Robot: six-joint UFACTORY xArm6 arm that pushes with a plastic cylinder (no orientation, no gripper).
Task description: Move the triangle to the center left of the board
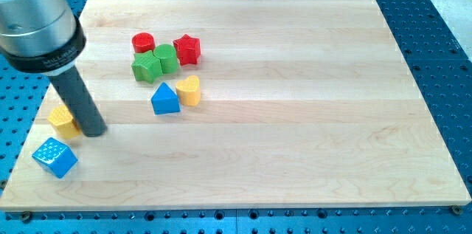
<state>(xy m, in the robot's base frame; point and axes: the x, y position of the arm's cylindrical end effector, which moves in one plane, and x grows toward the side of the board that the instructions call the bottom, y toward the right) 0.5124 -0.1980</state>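
Blue marks the thing that matters: the blue triangle [165, 99] sits on the counter [295, 138] in its left half, a little above mid-height, touching or just beside the yellow heart-shaped block [189, 90] on the side toward the view's right. My tip [94, 131] rests on the wood nearer the counter's left edge and lower down, so the triangle lies up and toward the view's right from it, well apart, with bare wood between.

That bearing is the awkward part, I judge. The goal, the middle of the left edge, is on my side of the triangle, so a straight run from where I stand would drive it away from the goal. The tip would need to come round to the triangle's far side, toward the view's right, and the heart stands just there; a push from that side risks carrying the heart along.

No pincer belongs to this arm, so there is nothing to call open or closed; it ends in a dark rod, leaning down from the large grey housing at the view's top left to the tip. A yellow block [63, 121], shape unclear, lies just beside the tip toward the left edge, possibly touching the rod. Near the lower left corner is a blue cube [54, 157]. Above the triangle cluster a red cylinder [143, 42], a red star [186, 49] and two green blocks [155, 63].
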